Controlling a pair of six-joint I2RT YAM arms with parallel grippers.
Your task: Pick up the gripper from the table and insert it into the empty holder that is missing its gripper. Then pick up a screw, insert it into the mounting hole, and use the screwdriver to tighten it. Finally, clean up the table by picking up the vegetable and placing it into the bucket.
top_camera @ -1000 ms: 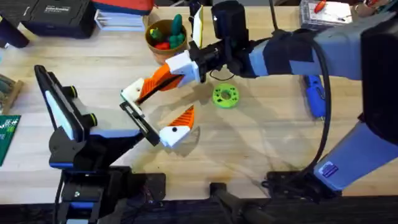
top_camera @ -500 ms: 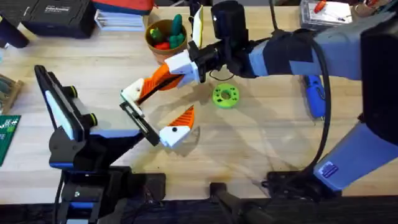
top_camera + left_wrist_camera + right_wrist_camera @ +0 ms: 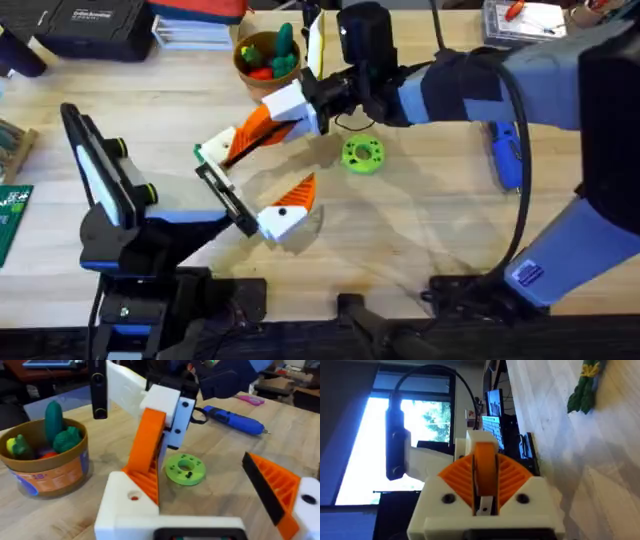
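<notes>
the orange gripper [image 3: 250, 128] slants down onto the white holder [image 3: 212, 152]. blue screwdriver [image 3: 507, 155] lies flat. brown-orange bucket [image 3: 262, 60] holds vegetables.

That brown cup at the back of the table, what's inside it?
The bucket holds toy vegetables: a tall dark green one, a lumpy green one, a yellow-green piece and something red. Whatever lies beneath them is covered.

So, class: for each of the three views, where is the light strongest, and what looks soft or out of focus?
Overhead: even light, soft shadows on the table; the right arm's sleeve near the camera looks blurred. Left wrist: the orange gripper is sharp, the nearest white block soft. Right wrist: the bright window glares, with the orange pads close up.
</notes>
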